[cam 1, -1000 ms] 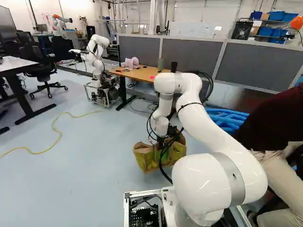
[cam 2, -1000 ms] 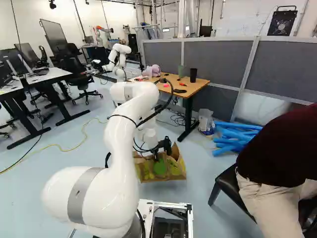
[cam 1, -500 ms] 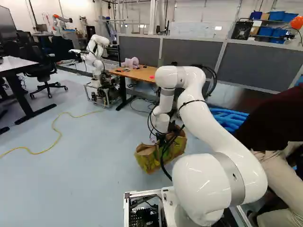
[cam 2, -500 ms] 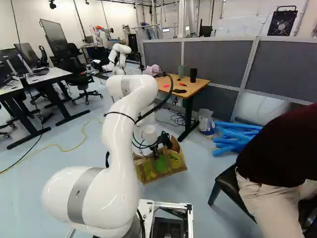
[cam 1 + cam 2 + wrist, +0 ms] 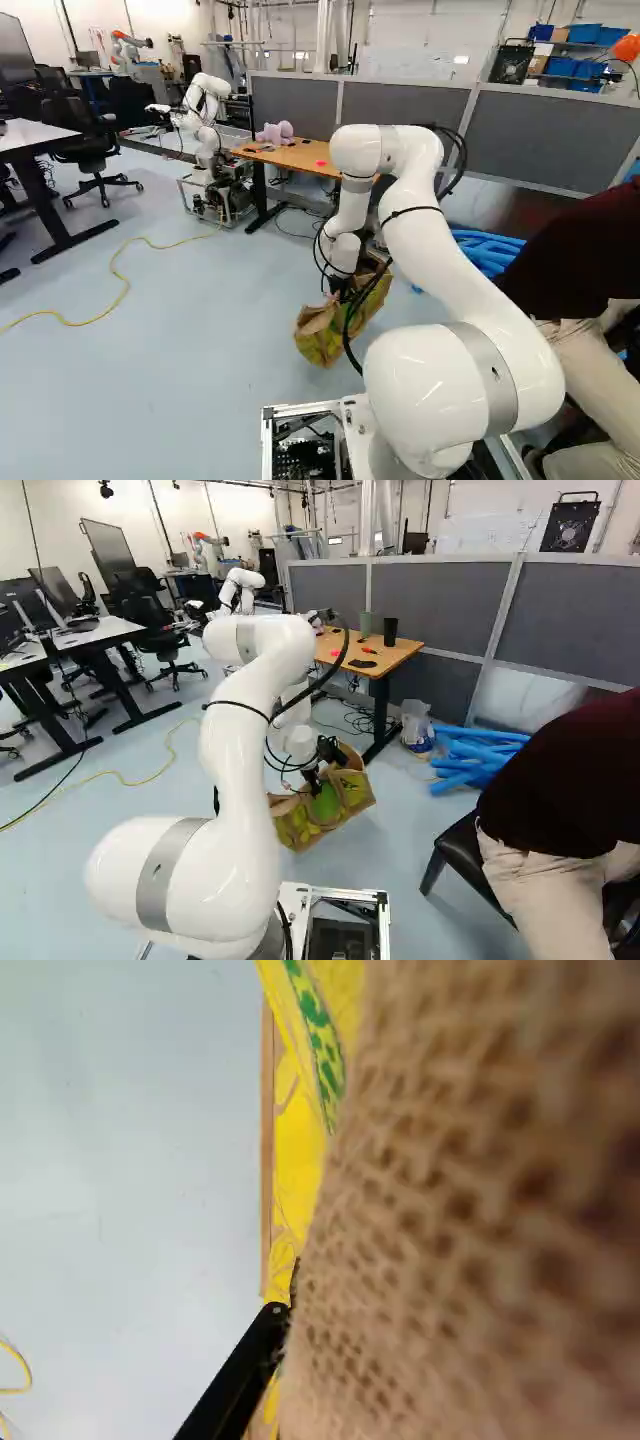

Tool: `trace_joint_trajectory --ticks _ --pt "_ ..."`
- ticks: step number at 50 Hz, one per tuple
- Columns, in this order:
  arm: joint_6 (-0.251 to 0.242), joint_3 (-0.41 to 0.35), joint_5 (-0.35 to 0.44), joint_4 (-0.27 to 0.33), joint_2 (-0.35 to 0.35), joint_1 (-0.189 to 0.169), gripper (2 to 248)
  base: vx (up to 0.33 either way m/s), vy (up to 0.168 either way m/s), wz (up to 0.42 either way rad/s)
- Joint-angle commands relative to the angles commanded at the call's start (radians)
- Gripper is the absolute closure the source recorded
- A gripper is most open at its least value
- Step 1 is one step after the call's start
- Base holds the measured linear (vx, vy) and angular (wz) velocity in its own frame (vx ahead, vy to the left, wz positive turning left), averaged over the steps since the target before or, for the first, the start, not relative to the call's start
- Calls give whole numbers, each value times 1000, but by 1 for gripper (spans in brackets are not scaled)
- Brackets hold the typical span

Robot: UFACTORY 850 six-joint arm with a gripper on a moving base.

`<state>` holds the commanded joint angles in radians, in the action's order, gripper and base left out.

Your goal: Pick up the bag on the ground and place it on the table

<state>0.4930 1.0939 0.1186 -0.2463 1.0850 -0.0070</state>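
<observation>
Pale blue-grey floor [image 5: 180,400] is spread across the room, closed off at the back by grey partitions [image 5: 545,135] and crossed on the left side by a yellow cable [image 5: 122,275]. In front of the partitions a wooden bench [image 5: 405,658] is placed, on which a green cup [image 5: 365,625], a black cup [image 5: 390,631] and a few small red and black things are set out; in the left base view a pink plush thing [image 5: 274,134] is seen at its far end. Beside the bench, blue tubes [image 5: 465,758] are heaped on the floor, with a clear tub [image 5: 415,725] stood near them. Another robot [image 5: 203,100] is parked to the left of the bench. Between the arm's base and the bench, the brown, yellow and green bag [image 5: 325,812] is held below the wrist, tilted, with its top open. It is gripped by the fingers [image 5: 314,780]; in the wrist view one finger is seen against the coarse weave, while the other is hidden by it. By that weave much of the wrist view is filled, with a printed yellow side shown beyond and bare floor beside it. Whether the floor is touched by the bag's lowest corner cannot be told.
</observation>
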Motion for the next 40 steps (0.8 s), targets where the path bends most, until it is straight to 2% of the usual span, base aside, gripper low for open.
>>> trace_joint_trajectory --ticks 40 --pt "-421 -112 0 0 -157 0 228 0 0 0"
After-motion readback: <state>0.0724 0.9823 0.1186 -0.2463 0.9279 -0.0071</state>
